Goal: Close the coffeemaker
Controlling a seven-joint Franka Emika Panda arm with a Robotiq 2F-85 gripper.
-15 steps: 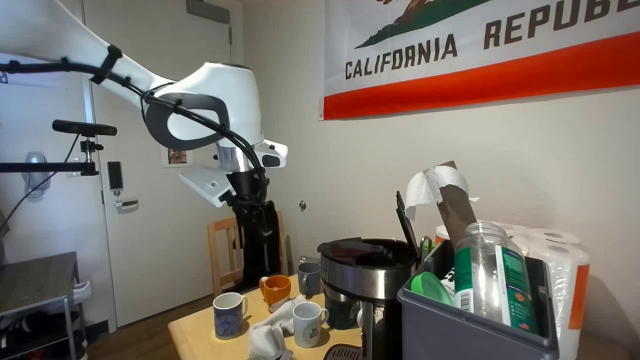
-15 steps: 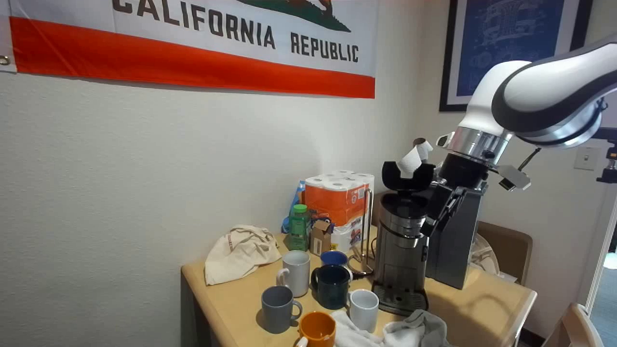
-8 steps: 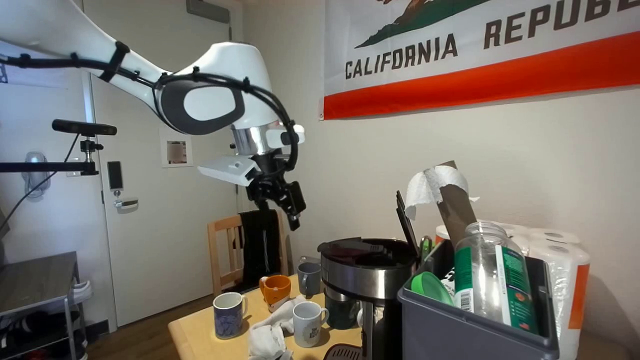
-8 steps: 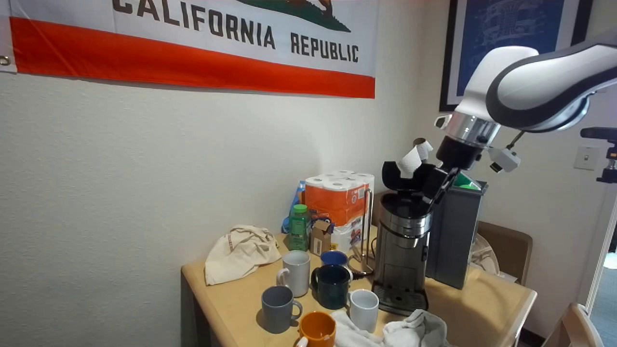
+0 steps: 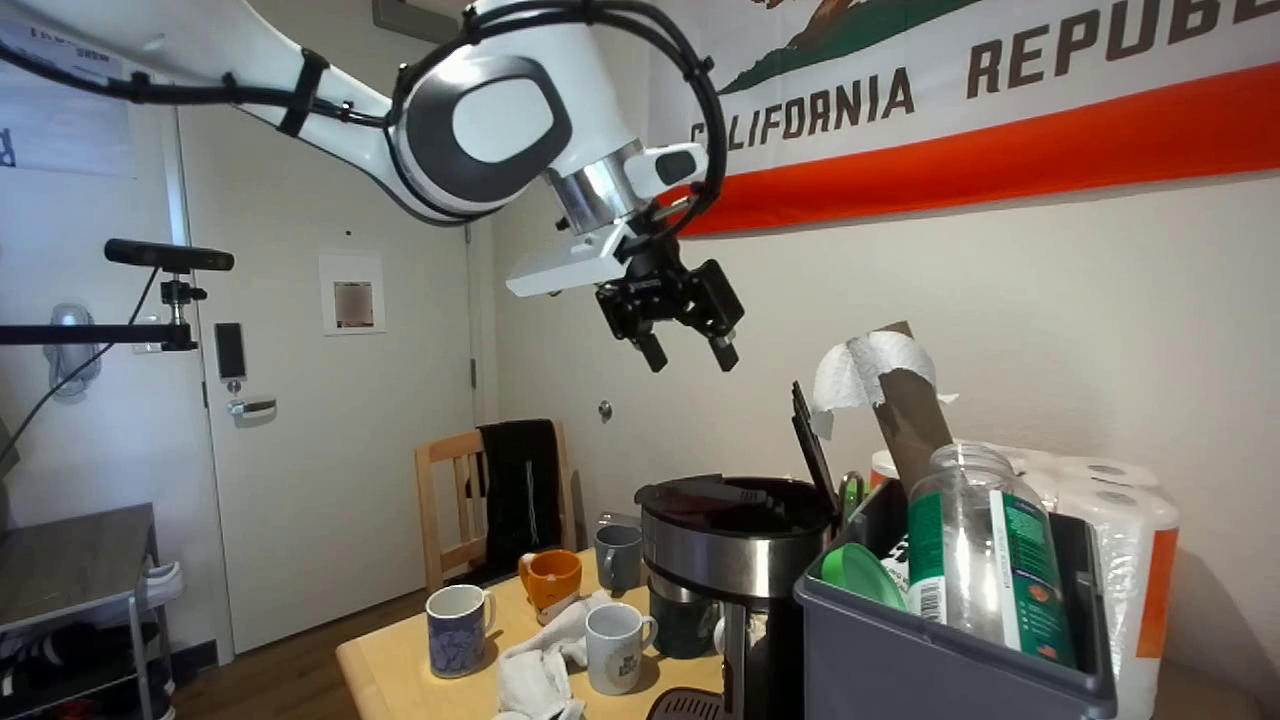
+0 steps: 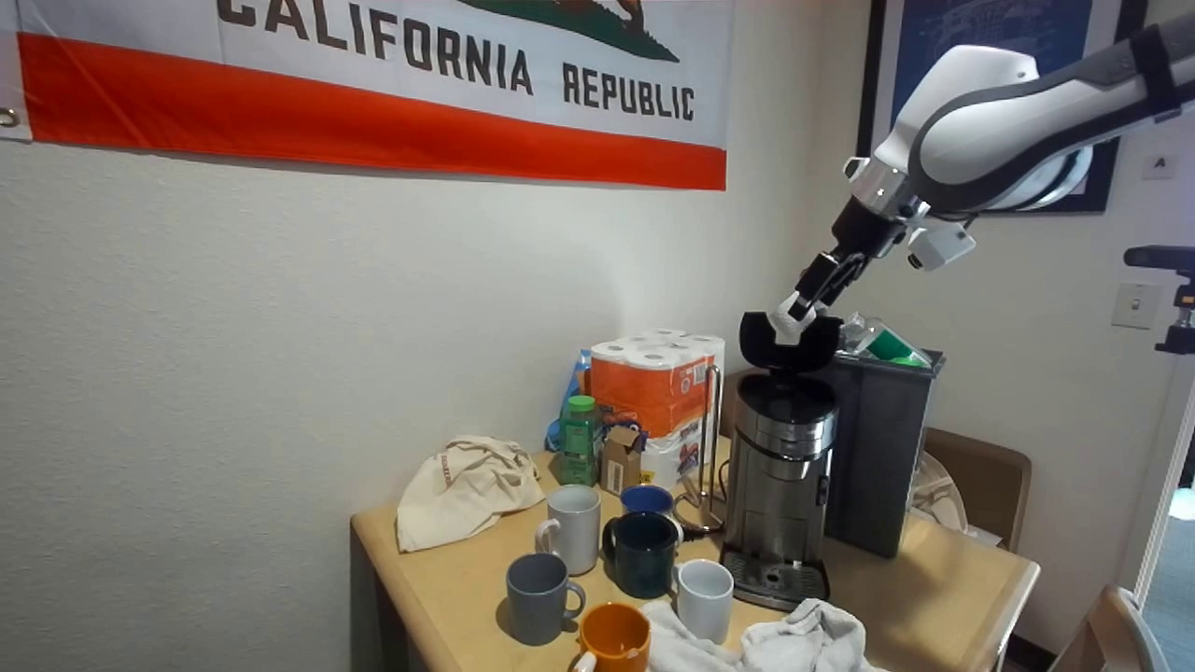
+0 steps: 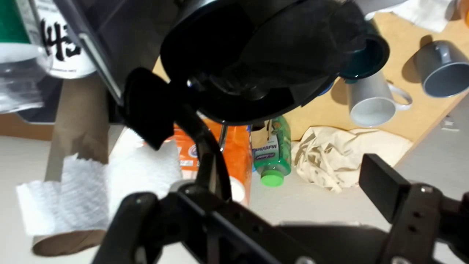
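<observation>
A robot's claw (image 5: 692, 355) hangs with its fingers wide apart above a coffeemaker (image 6: 780, 495), which stands on a crowded wooden table (image 6: 934, 597) with its black lid (image 6: 793, 358) raised. In an exterior view, a gray bin (image 5: 950, 655) blocks part of the coffeemaker and the frame's bottom crops its base; there the lid shows only as a thin dark edge, apart from the claw. The wrist view crops the coffeemaker's rim at the top; the inside is too dark to make out, and the lid and a finger run together, black against black. The arm (image 6: 990, 149) runs out of frame in both exterior views, its cables (image 5: 716, 150) covering the first "A" in "California" on a wall flag (image 5: 955, 165). In an exterior view, white paper (image 6: 786, 327) at the lid's top is partly covered by the claw, a blue mug (image 6: 647, 500) sits partly hidden behind a dark mug (image 6: 642, 557), and an orange mug (image 6: 616, 637) and a rumpled cloth (image 6: 808, 639) are cut off at the lower edge.
</observation>
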